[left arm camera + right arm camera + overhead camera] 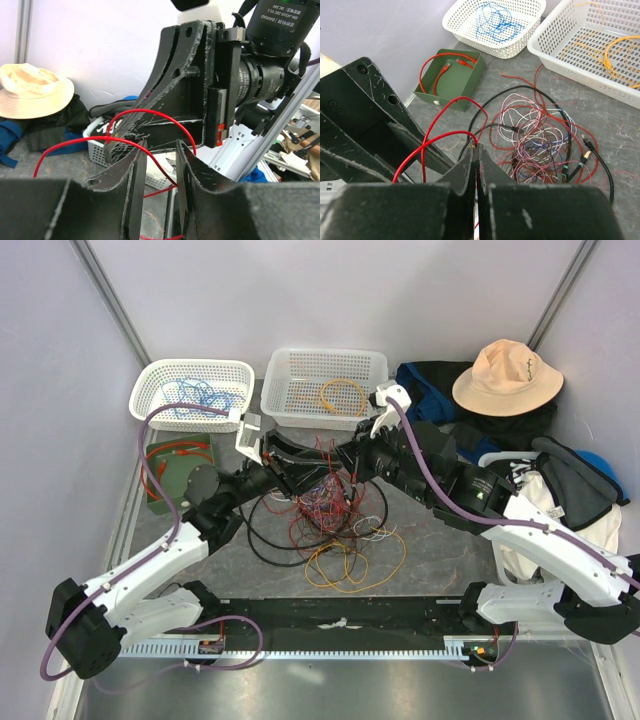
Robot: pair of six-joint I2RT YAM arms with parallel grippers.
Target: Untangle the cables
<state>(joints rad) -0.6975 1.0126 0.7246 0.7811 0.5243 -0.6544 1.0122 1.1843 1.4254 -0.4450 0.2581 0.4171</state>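
Cables (325,502) sit in a knotted heap mid-desk (440,550), btwn the two arms: thin red, white, maroon & blue strands wound together. A thicker black cable (258,540) loops out to the left of the heap, & loose yellow loops (350,565) lie just on its near side.

Right claw (476,149) is clenched on a red cable (437,137). Its fingers are pressed together w/ the wire pinched at the tips, & the wire arcs up & away to the left from there. Left claw (161,146) is released, jaws apart. A red strand runs thru the gap; can't tell if it touches either finger. In the top view both claws meet nearly tip to tip over the far side of the heap.

At the back of the desk, the left basket (150,375) holds blue cables (205,395), & the right basket (325,355), just beside it, holds an orange cable (343,397). A green box (165,480) on the near side of the left basket has a short red lead (185,446) coiled inside. A tan hat (507,375) rests on dark bags at far right.
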